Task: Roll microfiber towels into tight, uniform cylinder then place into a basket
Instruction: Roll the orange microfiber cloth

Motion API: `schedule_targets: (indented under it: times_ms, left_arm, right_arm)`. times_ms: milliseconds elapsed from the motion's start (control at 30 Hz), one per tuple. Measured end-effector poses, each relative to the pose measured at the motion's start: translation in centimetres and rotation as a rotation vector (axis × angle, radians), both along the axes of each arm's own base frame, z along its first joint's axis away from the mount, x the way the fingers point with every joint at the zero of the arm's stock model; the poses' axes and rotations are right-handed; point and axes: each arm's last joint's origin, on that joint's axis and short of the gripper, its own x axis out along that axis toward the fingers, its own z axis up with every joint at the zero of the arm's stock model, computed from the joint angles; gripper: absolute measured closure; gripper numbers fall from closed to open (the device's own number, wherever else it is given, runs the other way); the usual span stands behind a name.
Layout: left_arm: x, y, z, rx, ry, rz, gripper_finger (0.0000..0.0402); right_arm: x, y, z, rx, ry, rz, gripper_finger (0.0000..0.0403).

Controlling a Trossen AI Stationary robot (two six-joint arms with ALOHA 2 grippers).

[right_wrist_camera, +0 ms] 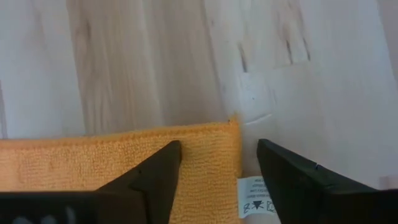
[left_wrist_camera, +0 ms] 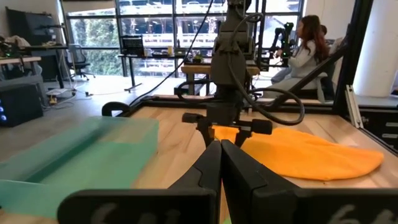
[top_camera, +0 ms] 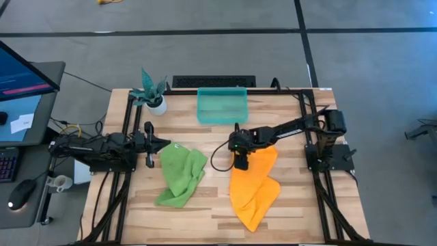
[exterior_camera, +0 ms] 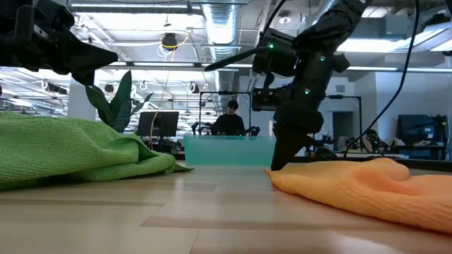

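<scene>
Right gripper [top_camera: 240, 162]: positioned right at the far-left corner of the orange-yellow towel [top_camera: 254, 186], pointing straight down; fingers [right_wrist_camera: 152, 177] seen spread, 1 over the cloth and 1 over bare wood, with the corner edge and a white care label [right_wrist_camera: 252, 198] between them. Nothing is gripped.
Left gripper [top_camera: 162, 144]: held at the left side of the table [top_camera: 205, 219], just beside the upper corner of the lime green towel [top_camera: 180, 175]; fingers [left_wrist_camera: 208, 171] pressed together, empty.
Orange-yellow towel: lying crumpled on the right half of the table, long axis running from the right gripper toward the table's front edge.
Lime green towel: lying crumpled at left centre, well apart from the orange-yellow towel.
Basket [top_camera: 222, 104]: standing at the table's back edge, centre; no towel seen inside.
Deciding relation: the towel corner is judged to lie right between the spread fingers, so only closing them would be required to pinch it. The right arm is clearly nearer.
Progress: neither towel is rolled.
</scene>
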Motion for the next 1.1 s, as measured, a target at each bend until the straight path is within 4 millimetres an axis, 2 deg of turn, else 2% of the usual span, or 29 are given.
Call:
schedule_targets:
  times_ms: [267, 600, 667, 900, 1100]
  left_arm:
    - [0.0, 0.0, 0.0, 0.016, 0.002, 0.002, 0.0401]
    - [0.0, 0.0, 0.0, 0.123, 0.018, 0.008, 0.0401]
    - [0.0, 0.0, 0.0, 0.134, 0.019, 0.009, 0.0401]
    - [0.0, 0.0, 0.0, 0.186, 0.027, 0.012, 0.0401]
    - [0.0, 0.0, 0.0, 0.131, 0.019, 0.010, 0.0396]
  right_arm:
    - [0.0, -0.1, -0.1, 0.029, 0.001, -0.067, 0.0269]
    - [0.0, 0.1, 0.3, 0.055, 0.013, -0.108, 0.0385]
    - [0.2, 0.3, 0.9, 0.055, 0.003, -0.102, 0.0395]
    - [1.2, 1.7, 3.8, 0.023, -0.061, -0.060, 0.0384]
    - [2.3, 3.4, 5.7, -0.101, -0.103, -0.036, 0.0394]
